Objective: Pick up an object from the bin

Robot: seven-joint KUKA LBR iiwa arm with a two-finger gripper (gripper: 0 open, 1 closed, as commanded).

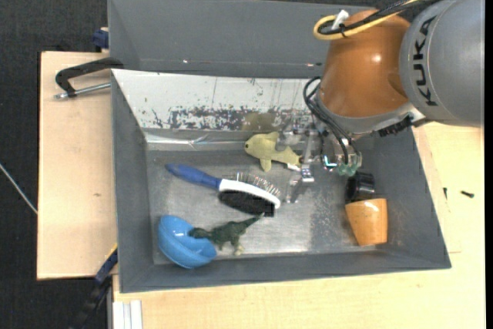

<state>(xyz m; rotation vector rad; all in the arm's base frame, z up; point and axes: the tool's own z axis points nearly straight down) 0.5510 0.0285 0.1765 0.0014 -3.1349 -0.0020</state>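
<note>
We see the gripper (302, 166) low in the middle of the bin (131, 189). It is just beside the right end of a pale yellow soft toy (266, 150) that lies near the back wall, with a blue-handled brush (231, 193) just in front. Whether it is spread or closed, we cannot tell.

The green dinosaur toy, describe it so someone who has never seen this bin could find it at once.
In the lower-left corner of the grey bin lies a rounded blue piece. The green dinosaur toy touches its right side, below the black-bristled brush. It is the only green thing there, slim, with legs and a tail.
</note>
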